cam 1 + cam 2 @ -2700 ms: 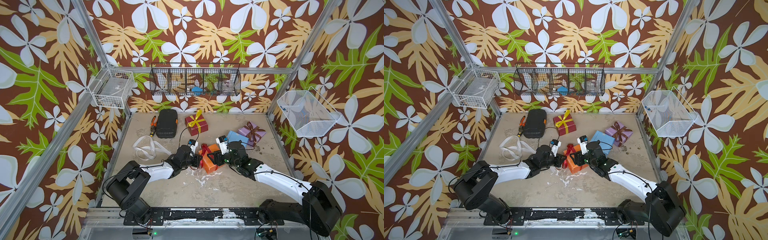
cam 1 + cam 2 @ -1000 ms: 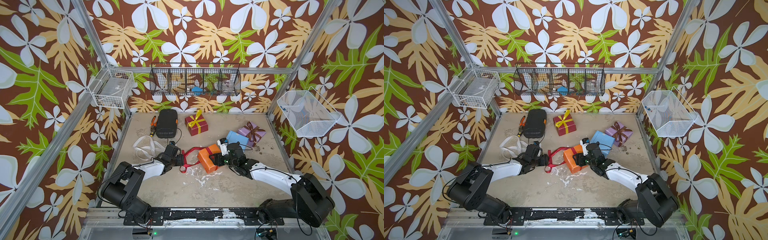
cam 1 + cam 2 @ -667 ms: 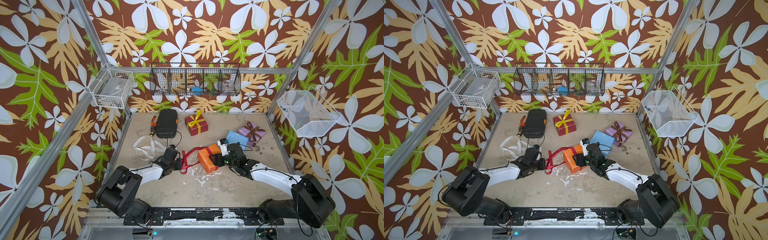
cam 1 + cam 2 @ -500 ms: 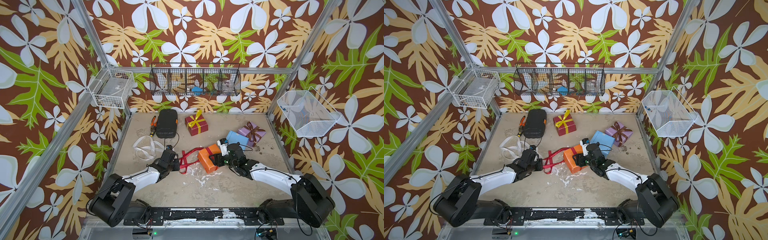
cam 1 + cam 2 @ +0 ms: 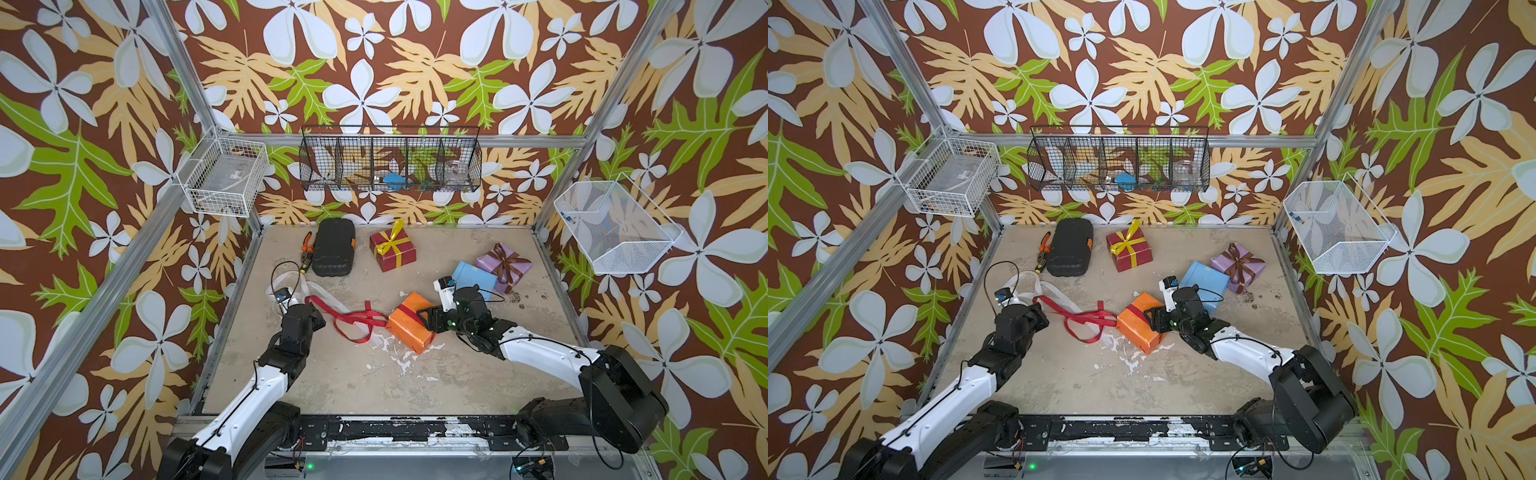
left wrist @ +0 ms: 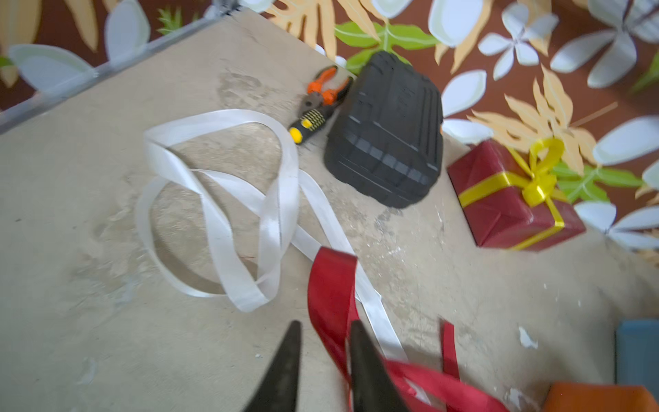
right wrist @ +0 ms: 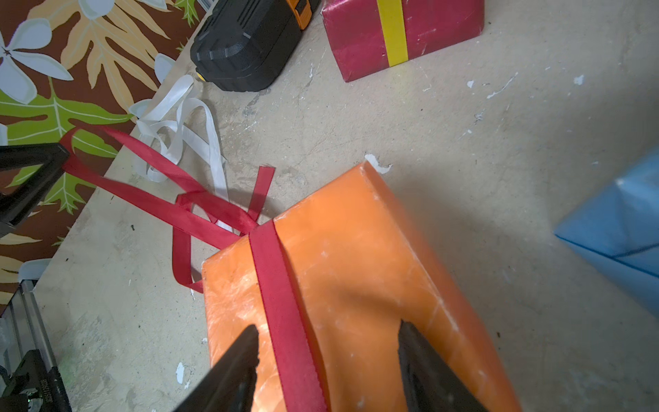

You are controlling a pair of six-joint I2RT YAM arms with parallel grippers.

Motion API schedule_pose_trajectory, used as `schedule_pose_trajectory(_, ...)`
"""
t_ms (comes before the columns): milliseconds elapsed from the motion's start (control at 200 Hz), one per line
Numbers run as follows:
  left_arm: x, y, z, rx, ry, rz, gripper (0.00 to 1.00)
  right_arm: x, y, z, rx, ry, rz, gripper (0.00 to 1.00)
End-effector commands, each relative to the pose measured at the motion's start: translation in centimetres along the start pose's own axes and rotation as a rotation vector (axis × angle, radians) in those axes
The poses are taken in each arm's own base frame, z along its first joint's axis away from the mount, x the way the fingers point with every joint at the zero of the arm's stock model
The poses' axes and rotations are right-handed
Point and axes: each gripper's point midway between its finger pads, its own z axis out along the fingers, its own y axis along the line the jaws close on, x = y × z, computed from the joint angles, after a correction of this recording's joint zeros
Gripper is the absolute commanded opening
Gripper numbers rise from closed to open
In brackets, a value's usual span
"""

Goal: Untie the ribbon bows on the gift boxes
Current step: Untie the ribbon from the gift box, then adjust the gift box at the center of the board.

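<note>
My right gripper (image 7: 326, 360) is open over the orange box (image 7: 356, 285). My two black fingers (image 7: 231, 371) are apart above it. The orange box lies on its long side near the middle of the table (image 5: 374, 374). Its long way runs from me toward the far left corner, and in both top views it sits slanted to the table's edges.

A red ribbon (image 7: 281, 303) goes once around the box, across its short way. The bow is undone. The loose red ends trail off the far end of the box and lie on the table, running out to my left.

My left gripper (image 6: 322, 364) is by the far end of that red ribbon (image 6: 331, 296). My left fingers (image 6: 285, 371) are a little apart. The red strip sits between them, but I cannot tell if I pinch it.

A white ribbon (image 6: 221, 199) lies loose in loops at the left side of the table. A dark red box (image 5: 392, 250) with a yellow bow (image 5: 395, 237) sits at the back. A blue box (image 5: 473, 276) has no ribbon, and a lilac box (image 5: 503, 266) beside it has a brown bow (image 5: 505, 259).

A black case (image 5: 333, 247) and some pliers (image 5: 306, 245) are at the back left. The table is gray and scuffed, with white flecks. The walls have big flowers and leaves, and wire baskets (image 5: 390, 160) hang on them.
</note>
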Motion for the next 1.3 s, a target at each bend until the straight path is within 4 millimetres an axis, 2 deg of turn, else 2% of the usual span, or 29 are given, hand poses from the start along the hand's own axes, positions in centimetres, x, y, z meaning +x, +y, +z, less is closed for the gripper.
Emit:
schedule_pose_trajectory(0,-0.8,-0.6,-0.4,0.046,-0.042,-0.039,0.52,1.7,-1.0,0.1,0.042,0.065,0.018,0.64)
schedule_pose_trajectory(55,-0.6,-0.7,-0.3,0.048,-0.028,-0.036,0.78,1.6,-0.9,0.1,0.039,0.061,0.016,0.64)
schedule_pose_trajectory(80,-0.4,-0.8,-0.1,0.048,-0.017,-0.035,0.96,1.6,-0.9,0.0,0.039,0.061,0.018,0.64)
schedule_pose_trajectory(100,-0.2,-0.9,0.0,0.05,-0.005,-0.034,0.99,1.5,-0.8,0.0,0.034,0.06,0.015,0.64)
schedule_pose_trajectory(205,1.0,-2.2,1.0,0.093,0.07,-0.011,1.0,0.4,-0.3,-0.7,0.031,0.037,0.001,0.64)
schedule_pose_trajectory(335,3.0,-6.9,1.5,0.295,0.233,0.021,1.0,-1.0,0.1,-2.2,0.044,0.007,-0.033,0.66)
schedule_pose_trajectory(400,4.7,-9.8,0.9,0.431,0.327,0.006,1.0,-1.2,-0.4,-2.7,0.081,0.006,-0.059,0.67)
schedule_pose_trajectory(480,6.8,-12.8,-0.5,0.506,0.401,0.023,1.0,-1.2,-1.3,-2.8,0.108,0.02,-0.074,0.68)
schedule_pose_trajectory(580,9.3,-15.5,-2.5,0.56,0.449,-0.002,1.0,-1.0,-1.9,-2.7,0.096,0.035,-0.087,0.72)
schedule_pose_trajectory(626,10.2,-16.5,-3.4,0.599,0.47,-0.044,1.0,-1.1,-2.2,-2.5,0.094,0.036,-0.1,0.78)
schedule_pose_trajectory(736,11.8,-18.0,-5.0,0.664,0.503,-0.158,1.0,-0.9,-1.9,-2.0,0.052,0.059,-0.145,0.87)
schedule_pose_trajectory(966,13.7,-20.9,-5.8,0.735,0.56,-0.184,1.0,0.1,-0.7,-0.8,-0.063,0.102,-0.145,0.85)
schedule_pose_trajectory(1126,14.5,-22.3,-5.3,0.765,0.589,-0.215,1.0,1.2,-0.7,-0.5,-0.084,0.136,-0.123,0.82)
schedule_pose_trajectory(1296,14.9,-23.3,-3.7,0.758,0.562,-0.203,1.0,2.4,0.7,-1.3,-0.169,0.164,-0.053,0.75)
